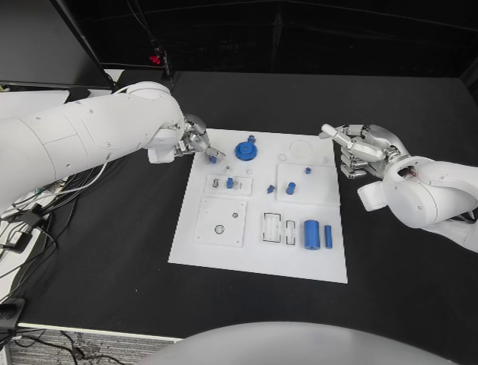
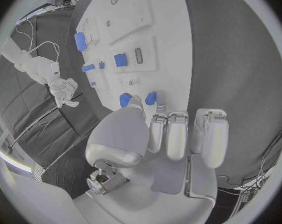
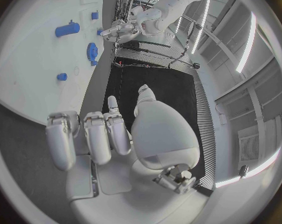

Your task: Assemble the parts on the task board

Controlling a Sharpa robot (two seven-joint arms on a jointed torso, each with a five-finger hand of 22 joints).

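While the board [image 1: 263, 258] lies in the middle of the head view, its long side running from the upper part of the frame down, the left hand [image 1: 192, 142] sits at its upper left corner with the fingertips right over a small blue peg [image 1: 211, 159] on that edge. In the left wrist view the fingers [image 2: 178, 134] lie side by side, curled forward, and the thumb reaches toward two blue pieces just past the tips; whether the peg is pinched or only touched I cannot tell. The right hand [image 1: 362, 149] hovers off the board's upper right corner, over black table [image 1: 415, 289], fingers loosely curled and a little apart, holding nothing that I can see. A blue gear [image 1: 246, 150] stands just right of the left fingers, near the top centre of the board, so it is much closer to the left hand than to the right. Lower down, in the board's lower right part, a blue cylinder [image 1: 311, 233] and a thinner blue bar [image 1: 328, 236] lie side by side, both with their long axes running up and down the frame, well apart from either hand. My judgement is that the coming move belongs to the left hand, since the peg lies directly under its tips.
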